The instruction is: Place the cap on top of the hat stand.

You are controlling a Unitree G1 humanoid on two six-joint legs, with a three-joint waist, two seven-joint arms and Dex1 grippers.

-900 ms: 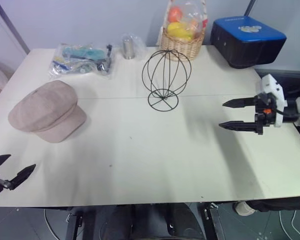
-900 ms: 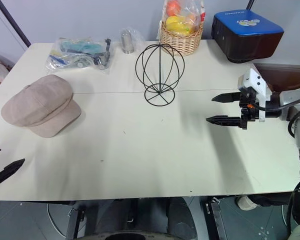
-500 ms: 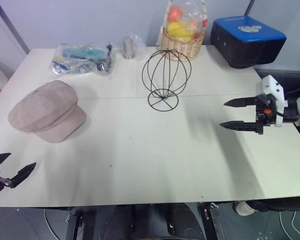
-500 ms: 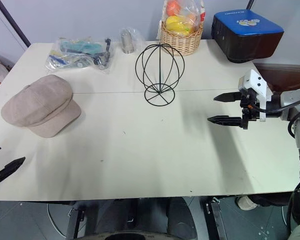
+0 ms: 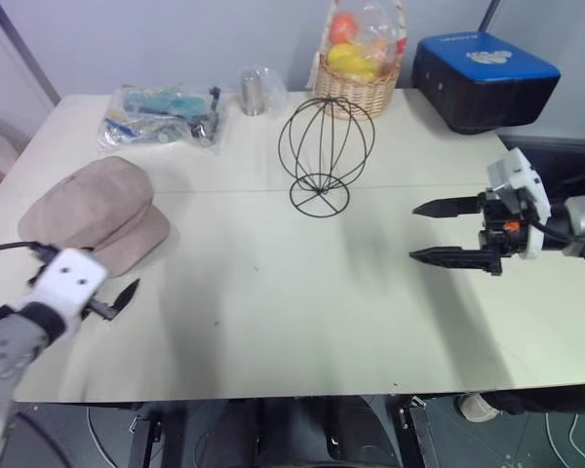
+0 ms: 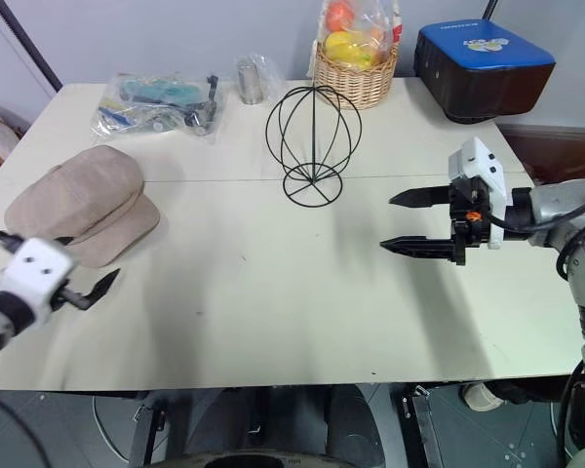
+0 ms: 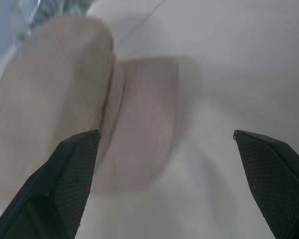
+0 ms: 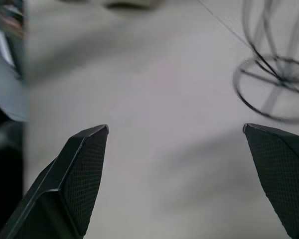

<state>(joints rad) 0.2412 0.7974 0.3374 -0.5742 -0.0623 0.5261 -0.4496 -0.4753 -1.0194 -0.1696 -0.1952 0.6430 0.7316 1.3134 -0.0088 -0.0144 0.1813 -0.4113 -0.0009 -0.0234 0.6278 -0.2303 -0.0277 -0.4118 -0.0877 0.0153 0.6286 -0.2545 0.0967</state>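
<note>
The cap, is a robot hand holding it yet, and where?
No. The cap lies on the table. The left gripper, open, is just short of its brim. The right gripper is open, empty.

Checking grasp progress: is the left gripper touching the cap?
Apart: the left wrist view shows the left gripper open, bare table before the cap.

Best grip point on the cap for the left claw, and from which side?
Probably the brim edge of the cap, approached from the near table edge. The brim faces the open left claw and is thin and flat; the puffy crown is too wide to pinch.
</note>
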